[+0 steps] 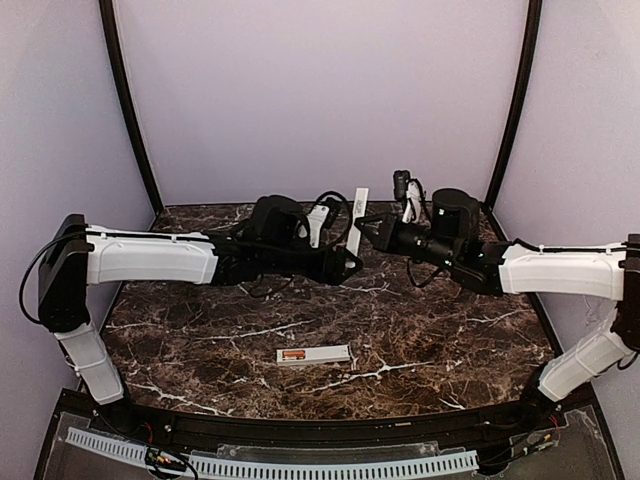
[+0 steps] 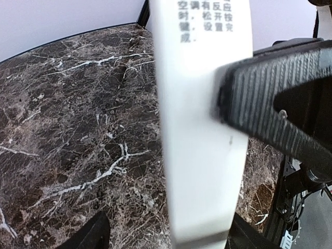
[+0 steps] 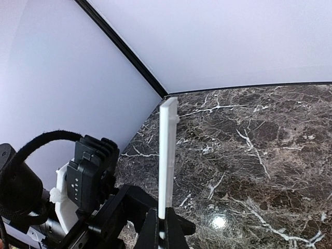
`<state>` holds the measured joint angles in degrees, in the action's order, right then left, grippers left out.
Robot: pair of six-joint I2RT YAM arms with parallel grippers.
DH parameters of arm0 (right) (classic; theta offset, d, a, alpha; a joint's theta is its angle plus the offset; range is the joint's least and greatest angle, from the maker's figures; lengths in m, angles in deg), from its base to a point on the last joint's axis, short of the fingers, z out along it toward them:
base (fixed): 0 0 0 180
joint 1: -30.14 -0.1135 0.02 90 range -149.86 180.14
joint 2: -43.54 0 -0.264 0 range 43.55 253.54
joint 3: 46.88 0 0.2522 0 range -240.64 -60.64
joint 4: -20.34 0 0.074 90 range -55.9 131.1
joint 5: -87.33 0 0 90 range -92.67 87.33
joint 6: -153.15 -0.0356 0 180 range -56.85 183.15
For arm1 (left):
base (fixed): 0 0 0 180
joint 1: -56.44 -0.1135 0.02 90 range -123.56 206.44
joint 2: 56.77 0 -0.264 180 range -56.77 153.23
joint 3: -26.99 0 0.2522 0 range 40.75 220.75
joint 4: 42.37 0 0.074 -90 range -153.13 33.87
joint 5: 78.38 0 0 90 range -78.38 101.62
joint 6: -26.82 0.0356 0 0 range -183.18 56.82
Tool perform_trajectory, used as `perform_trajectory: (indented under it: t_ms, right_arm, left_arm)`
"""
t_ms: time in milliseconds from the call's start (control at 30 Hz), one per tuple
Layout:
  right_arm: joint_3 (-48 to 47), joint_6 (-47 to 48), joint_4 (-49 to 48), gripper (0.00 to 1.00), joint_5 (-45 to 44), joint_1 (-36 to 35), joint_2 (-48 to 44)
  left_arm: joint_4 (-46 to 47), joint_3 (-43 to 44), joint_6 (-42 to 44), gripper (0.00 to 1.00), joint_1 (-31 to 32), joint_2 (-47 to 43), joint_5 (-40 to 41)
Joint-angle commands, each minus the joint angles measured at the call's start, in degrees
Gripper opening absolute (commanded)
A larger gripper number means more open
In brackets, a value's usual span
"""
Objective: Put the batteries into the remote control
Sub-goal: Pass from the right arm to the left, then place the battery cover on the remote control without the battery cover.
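Left fingers (image 2: pixel 96 236) stood wide, straddling the low end of the cover strip (image 2: pixel 202 155). One finger was clearly apart from the strip's edge and the other was partly hidden behind it, so no grip there yet. Remote (image 1: pixel 320 354) lay flat on the surface (image 1: pixel 450 340), front-centre, well apart from both arms. An orange-red battery (image 1: pixel 292 356) showed in the recess at its left end; a second one could not be made out. The strip was upright in the air toward the back, between the two arms. Right fingers (image 3: pixel 149 233) were closed narrow on its lower part, pinching the broad faces.

Judged step: passing the strip from right to left. To do it well, the left fingers should close squarely on the long edges, clear of the right grip, and be firm before the right lets go. The strip looked thin and slick and could twist or drop. The tabbed end should stay free for seating over the recess.
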<state>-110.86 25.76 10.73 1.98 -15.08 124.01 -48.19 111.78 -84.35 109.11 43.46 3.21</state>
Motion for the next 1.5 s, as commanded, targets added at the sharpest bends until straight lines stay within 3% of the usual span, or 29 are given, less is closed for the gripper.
perform_trajectory:
  t_ms: [0,167,300,533,633,767,967,1033,1133,1233,1333,1467]
  right_arm:
    - [0.29,-0.88,-4.28,0.0,-0.19,-1.08,1.46]
    - [0.99,-1.03,-4.92,0.0,-0.19,-1.21,1.32]
    - [1.85,-1.71,-5.67,0.0,0.49,-1.24,1.36]
    - [2.48,-2.4,-5.77,0.0,1.21,-1.2,1.22]
    - [2.41,-2.64,-5.7,0.02,2.02,-1.26,1.3]
    - [2.66,-2.14,-5.11,0.17,2.23,-1.18,0.78]
    - [5.27,1.27,-4.0,0.63,1.88,-0.23,-3.48]
    - [6.51,4.93,-3.0,0.73,2.7,0.58,-6.01]
    - [8.2,12.83,0.77,0.97,3.29,1.62,-9.85]
    - [9.89,21.85,3.72,0.99,8.42,2.68,-12.74]
    - [11.88,30.65,5.08,0.99,14.15,2.67,-13.53]
    - [10.57,36.09,10.65,0.95,20.0,2.62,-10.6]
  left_arm:
    - [-0.26,2.77,-0.79,0.71,0.22,1.26,-1.7]
    - [-0.21,4.11,0.22,0.65,0.18,2.36,-2.97]
    - [-2.03,5.27,1.79,0.48,0.15,2.88,-2.3]
    - [-3.55,5.66,2.8,0.38,0.07,3.18,-1.69]
    - [-4.7,5.77,3.52,0.28,-0.16,3.04,-1.32]
    - [-6.17,5.25,5.29,0.23,-0.83,2.21,-2.06]
    - [-8.16,0.73,10.07,0.22,-2.24,-1.61,-6.07]
    - [-11.31,-0.28,13.45,0.23,-2.35,-3.18,-7.26]
    - [-17.66,-1.88,18.19,0.22,-2.68,-6.35,-8.53]
    - [-20.93,-5.63,24.16,0.2,-3.17,-9.8,-10.26]
    - [-29.83,-6.78,30.41,0.19,-3.74,-13.13,-10.18]
    - [-40.07,-7.46,39.02,0.19,-3.79,-14.92,-8.85]
